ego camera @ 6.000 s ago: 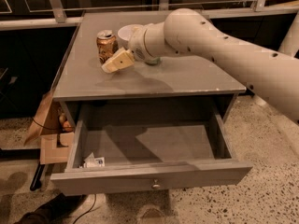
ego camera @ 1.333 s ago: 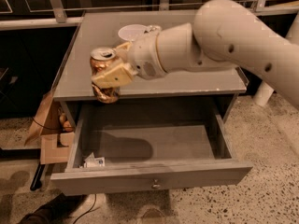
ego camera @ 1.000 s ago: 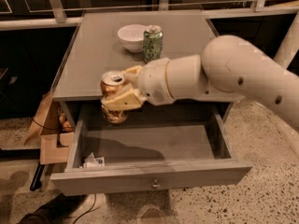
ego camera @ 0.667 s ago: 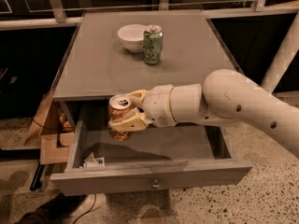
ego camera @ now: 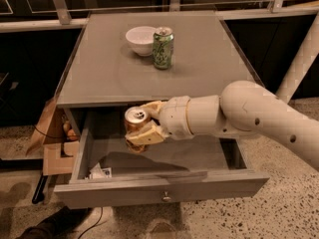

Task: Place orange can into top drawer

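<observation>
Nearest, the flat grey front panel of the top drawer (ego camera: 164,185), matt painted wood, with a small round metal knob (ego camera: 166,198) at its middle. Open wide, shallow and box-shaped, with straight thin side walls and a smooth bare floor. In the drawer's front left corner, a small crumpled white scrap (ego camera: 99,172); broad free space across the rest of the drawer floor.

Above the drawer's left half, inside its rim but off its floor, the gripper (ego camera: 141,124) with pale yellowish fingers clamped on the orange can (ego camera: 135,118). Can upright, slightly tilted, round silver top with pull tab showing, orange-gold dented wall between the pads. Reaching in from the drawer's right, the thick rounded cream arm (ego camera: 249,113), smooth plastic shell.

Left of the drawer, on speckled stone floor, a brown cardboard box (ego camera: 52,148).

Above and behind the drawer, the flat grey tabletop (ego camera: 99,78), square-edged, mostly open surface. At its far side, a green can (ego camera: 163,47) upright, just beside a round glossy white bowl (ego camera: 141,38).
</observation>
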`<act>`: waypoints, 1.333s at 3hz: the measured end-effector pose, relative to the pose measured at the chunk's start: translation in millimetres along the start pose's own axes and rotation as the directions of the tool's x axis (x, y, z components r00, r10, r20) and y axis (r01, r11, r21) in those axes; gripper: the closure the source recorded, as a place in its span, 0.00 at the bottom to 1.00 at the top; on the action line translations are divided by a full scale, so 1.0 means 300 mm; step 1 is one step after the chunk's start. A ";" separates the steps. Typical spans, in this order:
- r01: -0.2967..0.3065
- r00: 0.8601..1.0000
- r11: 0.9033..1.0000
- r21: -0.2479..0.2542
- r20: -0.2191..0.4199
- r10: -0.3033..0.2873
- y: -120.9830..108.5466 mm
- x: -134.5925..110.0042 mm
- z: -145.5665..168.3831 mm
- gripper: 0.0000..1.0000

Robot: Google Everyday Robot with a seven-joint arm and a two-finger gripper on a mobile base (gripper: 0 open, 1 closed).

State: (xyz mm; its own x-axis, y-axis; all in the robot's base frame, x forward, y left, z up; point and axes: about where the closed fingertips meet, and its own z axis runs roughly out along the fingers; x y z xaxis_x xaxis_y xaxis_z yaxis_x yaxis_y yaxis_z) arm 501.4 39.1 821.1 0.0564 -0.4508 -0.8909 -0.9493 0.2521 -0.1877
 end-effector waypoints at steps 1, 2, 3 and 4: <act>0.067 0.998 0.998 0.008 -0.016 -0.067 -0.028 0.106 -0.004 1.00; 0.097 0.995 0.995 0.021 -0.020 -0.096 -0.069 0.218 -0.003 1.00; 0.096 0.995 0.995 0.018 -0.021 -0.096 -0.100 0.327 0.016 1.00; 0.088 0.996 0.996 0.004 -0.015 -0.088 -0.115 0.428 0.041 1.00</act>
State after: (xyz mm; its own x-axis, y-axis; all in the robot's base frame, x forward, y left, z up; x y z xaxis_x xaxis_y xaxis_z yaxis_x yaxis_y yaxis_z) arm 545.2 -17.1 708.1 0.1348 -0.4836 -0.8648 -0.9396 0.2148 -0.2666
